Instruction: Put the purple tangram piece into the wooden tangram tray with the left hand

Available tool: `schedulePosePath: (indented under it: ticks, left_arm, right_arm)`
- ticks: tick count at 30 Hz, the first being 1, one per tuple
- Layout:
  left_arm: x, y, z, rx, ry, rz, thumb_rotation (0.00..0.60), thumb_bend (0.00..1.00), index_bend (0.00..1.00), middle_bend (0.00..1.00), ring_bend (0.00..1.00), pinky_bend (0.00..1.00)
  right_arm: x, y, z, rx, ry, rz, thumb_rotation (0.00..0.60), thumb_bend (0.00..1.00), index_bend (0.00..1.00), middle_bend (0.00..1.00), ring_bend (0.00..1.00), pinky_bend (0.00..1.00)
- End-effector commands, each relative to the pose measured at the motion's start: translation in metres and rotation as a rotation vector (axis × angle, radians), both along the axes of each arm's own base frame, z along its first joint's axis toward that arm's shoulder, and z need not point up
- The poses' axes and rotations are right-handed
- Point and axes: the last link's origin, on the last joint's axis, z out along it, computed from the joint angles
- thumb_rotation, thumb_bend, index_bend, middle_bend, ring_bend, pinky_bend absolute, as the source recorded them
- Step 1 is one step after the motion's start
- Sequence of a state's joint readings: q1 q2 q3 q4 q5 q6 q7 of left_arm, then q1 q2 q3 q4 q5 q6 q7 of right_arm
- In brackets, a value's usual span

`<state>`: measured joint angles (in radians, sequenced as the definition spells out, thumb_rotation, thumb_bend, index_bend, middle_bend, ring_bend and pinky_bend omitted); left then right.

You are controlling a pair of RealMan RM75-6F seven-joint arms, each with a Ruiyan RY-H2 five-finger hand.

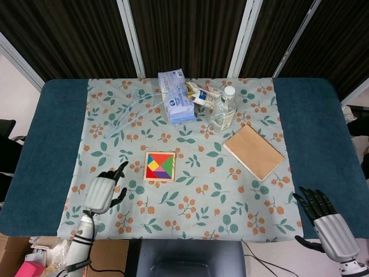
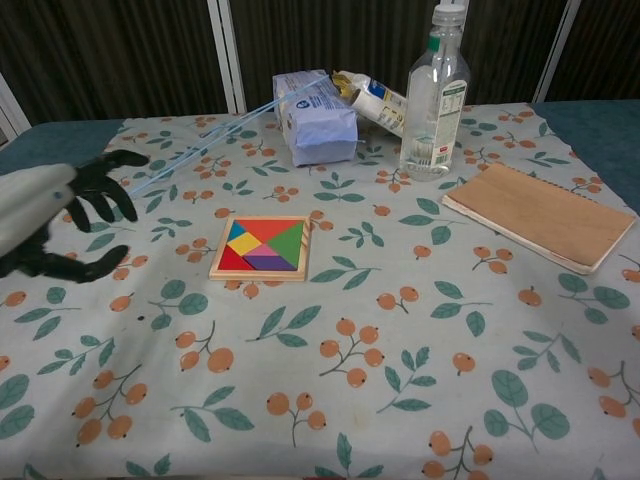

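The wooden tangram tray [image 1: 144,173] [image 2: 215,266] lies on the floral cloth, filled with coloured pieces. The purple piece [image 1: 164,173] [image 2: 263,262] sits flat in the tray along its near edge. My left hand [image 1: 102,191] [image 2: 55,215] is well to the left of the tray, lifted off the cloth, fingers spread and holding nothing. My right hand [image 1: 326,219] shows only in the head view, at the near right off the table edge, fingers apart and empty.
A clear water bottle [image 2: 435,95], a blue tissue pack [image 2: 315,118], a snack wrapper [image 2: 372,98] and a thin clear straw [image 2: 205,140] lie at the back. A brown notebook [image 2: 540,215] lies to the right. Blue table surface [image 1: 46,144] borders the cloth.
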<state>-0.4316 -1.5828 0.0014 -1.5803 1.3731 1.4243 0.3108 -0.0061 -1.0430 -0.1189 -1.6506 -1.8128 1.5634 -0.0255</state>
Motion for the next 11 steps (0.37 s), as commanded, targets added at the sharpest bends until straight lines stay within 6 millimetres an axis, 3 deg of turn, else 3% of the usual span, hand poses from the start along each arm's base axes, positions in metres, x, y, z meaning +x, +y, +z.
schedulePosePath:
  ticks: [1,5,11]
  left_arm:
    - [-0.081,-0.077,0.050,-0.140,-0.087,0.059,0.600,0.38,0.06,0.07,0.02,0.12]
    - [-0.112,-0.083,0.066,-0.042,-0.030,0.047,0.600,0.39,0.04,0.03,0.00,0.07]
    - [-0.109,-0.086,0.082,0.030,-0.085,-0.002,0.600,0.40,0.02,0.03,0.00,0.05]
  right_arm:
    - [0.001,-0.003,-0.007,0.002,0.014,-0.013,0.600,0.16,0.00,0.00,0.00,0.00]
    - [0.004,-0.008,-0.015,0.005,0.034,-0.020,0.600,0.16,0.00,0.00,0.00,0.00]
    - [0.006,-0.007,-0.018,-0.001,0.049,-0.019,0.600,0.16,0.00,0.00,0.00,0.00]
